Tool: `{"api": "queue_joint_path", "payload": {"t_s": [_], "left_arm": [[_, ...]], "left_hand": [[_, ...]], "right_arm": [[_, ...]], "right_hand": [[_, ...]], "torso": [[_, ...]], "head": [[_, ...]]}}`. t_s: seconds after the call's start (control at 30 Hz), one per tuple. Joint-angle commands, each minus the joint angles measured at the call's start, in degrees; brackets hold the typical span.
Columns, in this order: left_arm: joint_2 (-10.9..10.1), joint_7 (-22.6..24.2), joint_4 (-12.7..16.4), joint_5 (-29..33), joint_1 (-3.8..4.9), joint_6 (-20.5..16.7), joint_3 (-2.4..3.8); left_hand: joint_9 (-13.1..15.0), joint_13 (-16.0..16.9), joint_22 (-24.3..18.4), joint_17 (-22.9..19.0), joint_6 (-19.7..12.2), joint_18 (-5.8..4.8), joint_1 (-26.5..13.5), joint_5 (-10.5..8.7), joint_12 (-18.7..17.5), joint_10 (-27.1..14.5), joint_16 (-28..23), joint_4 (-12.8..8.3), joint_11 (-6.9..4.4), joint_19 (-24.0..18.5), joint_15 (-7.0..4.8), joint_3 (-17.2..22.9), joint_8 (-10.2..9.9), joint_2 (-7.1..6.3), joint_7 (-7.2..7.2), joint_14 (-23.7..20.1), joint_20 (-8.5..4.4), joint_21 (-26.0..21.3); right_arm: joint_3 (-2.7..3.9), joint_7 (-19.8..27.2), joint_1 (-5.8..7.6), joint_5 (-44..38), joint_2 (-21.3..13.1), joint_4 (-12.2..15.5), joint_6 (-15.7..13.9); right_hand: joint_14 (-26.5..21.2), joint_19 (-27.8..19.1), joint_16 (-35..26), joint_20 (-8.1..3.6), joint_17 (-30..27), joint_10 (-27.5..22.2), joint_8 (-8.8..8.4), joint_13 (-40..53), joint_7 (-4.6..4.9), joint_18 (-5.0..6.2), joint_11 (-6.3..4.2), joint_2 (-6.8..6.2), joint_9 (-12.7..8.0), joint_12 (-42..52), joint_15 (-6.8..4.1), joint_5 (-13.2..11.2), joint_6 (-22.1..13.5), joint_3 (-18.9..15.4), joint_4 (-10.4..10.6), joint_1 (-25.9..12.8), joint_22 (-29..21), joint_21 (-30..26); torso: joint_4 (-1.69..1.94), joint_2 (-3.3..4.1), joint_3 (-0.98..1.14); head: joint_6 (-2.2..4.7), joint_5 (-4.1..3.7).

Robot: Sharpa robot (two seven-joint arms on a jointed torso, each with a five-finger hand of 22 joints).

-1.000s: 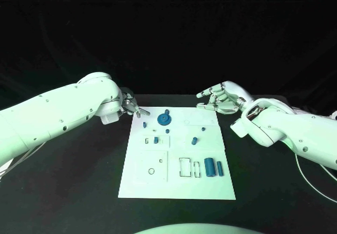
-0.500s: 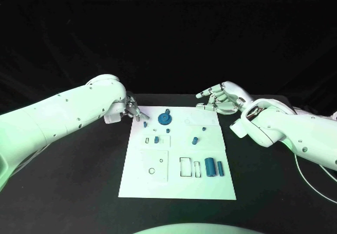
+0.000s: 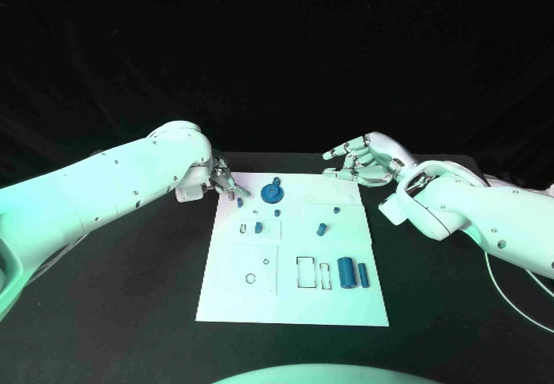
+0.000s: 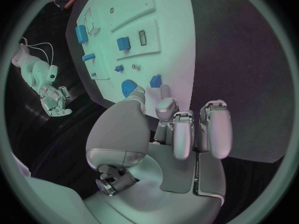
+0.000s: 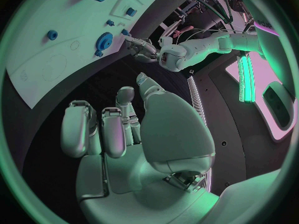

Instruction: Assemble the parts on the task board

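The gear (image 3: 272,193) lies on the board (image 3: 295,308) just beside our left hand (image 3: 219,182), whose fingers (image 4: 185,134) are apart, empty; the right hand (image 3: 361,165) hovers loosely curled, empty. We should pinch the small blue block at the board's far left corner squarely.

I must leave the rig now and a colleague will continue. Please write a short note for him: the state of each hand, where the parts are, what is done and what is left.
Left hand: holds nothing, fingers apart, at the far left corner of the task board, near the blue gear.
Right hand: holds nothing, fingers loosely curled, just beyond the board's far right corner.
Parts: the gear and small blue pieces sit on the far half; two blue cylinders lie at the near right, beside an empty rectangular slot.
Done: cannot tell which parts are seated.
Left: the cylinders look unplaced; neither hand holds a part.
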Motion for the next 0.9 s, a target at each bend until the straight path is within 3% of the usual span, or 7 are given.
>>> {"api": "queue_joint_path", "payload": {"t_s": [0.03, 0.6, 0.9], "left_arm": [[0.36, 0.76, -0.17, 0.80, -0.14, 1.35, -0.08], [1.25, 0.78, -1.20, 0.84, -0.59, 1.47, -0.31], [1.61, 0.41, -1.81, 0.84, -0.62, 1.67, -0.32]], "left_hand": [[0.19, 0.18, 4.38, 15.05, 0.65, 0.25, 0.26, -0.11, 0.37, 0.53, 0.18, 0.00, -0.09, 1.69, -0.17, -0.46, 0.44, 0.61, -0.06, 6.03, -0.07, 0.24], [1.37, 0.98, 4.89, 15.05, 0.89, 0.15, 4.02, 0.00, 1.27, 1.20, 0.18, -0.69, -0.53, 1.90, -0.57, -0.21, 1.50, 2.22, -0.52, 6.03, -0.49, 0.50], [2.27, 1.27, 5.19, 15.05, 0.54, 0.10, 8.57, -0.25, 1.56, 1.44, 0.18, -2.44, -1.01, 2.01, -0.97, 2.43, 2.02, 4.23, -1.06, 6.03, -0.83, 0.64]], "right_arm": [[0.01, 0.10, -0.08, -0.16, 0.12, -0.03, 0.90], [0.01, 0.10, -0.14, -0.16, 0.22, -0.04, 1.10], [0.00, 0.10, -0.14, -0.16, 0.21, -0.03, 1.25]], "right_hand": [[3.00, -0.46, -0.22, -0.12, 2.53, -0.33, 0.11, -0.08, 0.07, 0.77, 0.00, 0.59, 0.06, -0.15, 0.34, 0.22, 0.43, -0.39, -0.04, -0.13, -0.05, -0.39], [3.00, -0.47, -0.23, -0.12, 2.53, -0.26, 0.12, -0.02, 0.07, 0.78, 0.00, 0.69, 0.06, -0.05, 0.33, 0.22, 0.44, -0.39, -0.04, -0.07, -0.07, -0.41], [3.00, -0.47, -0.23, -0.12, 2.53, -0.26, 0.12, -0.02, 0.07, 0.78, 0.00, 0.69, 0.06, -0.05, 0.33, 0.22, 0.44, -0.39, -0.04, -0.07, -0.07, -0.41]], "torso": [[0.00, -0.03, -0.03], [0.00, 0.02, -0.01], [-0.03, 0.03, -0.04]], "head": [[-0.02, 0.03], [-0.10, 0.11], [-0.25, 0.14]]}}
